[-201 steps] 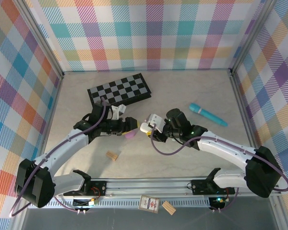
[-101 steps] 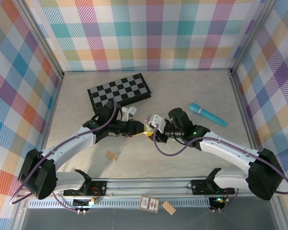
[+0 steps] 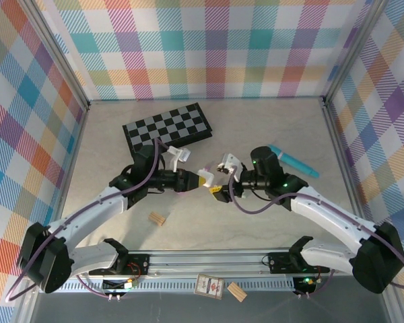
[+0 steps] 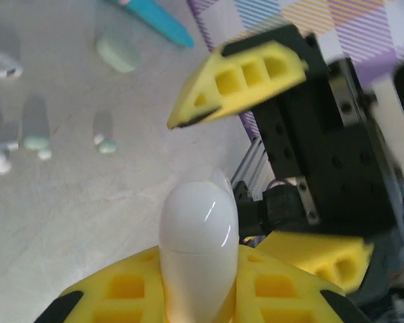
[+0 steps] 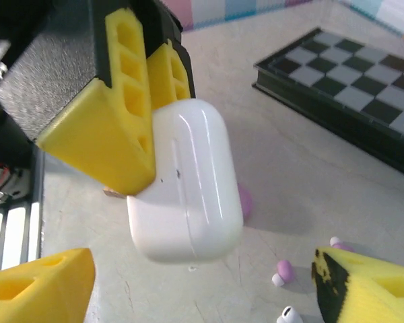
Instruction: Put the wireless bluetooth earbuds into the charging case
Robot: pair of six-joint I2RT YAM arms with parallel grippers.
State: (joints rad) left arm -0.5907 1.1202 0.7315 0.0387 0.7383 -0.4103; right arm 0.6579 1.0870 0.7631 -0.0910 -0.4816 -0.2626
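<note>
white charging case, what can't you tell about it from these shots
- Left wrist view: the white charging case has its lower half buried between the left hand's fingers and cut by the bottom edge.
- Right wrist view: its closed shell hides whatever is inside.
- Top view: too small to show any detail.

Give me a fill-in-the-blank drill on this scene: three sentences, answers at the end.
1. The left gripper is shut on the white charging ____.
2. The right gripper has its jaws ____, with nothing between them.
3. The teal stick lies on the table beside the ____ arm.

Missing words: case; open; right.
</note>
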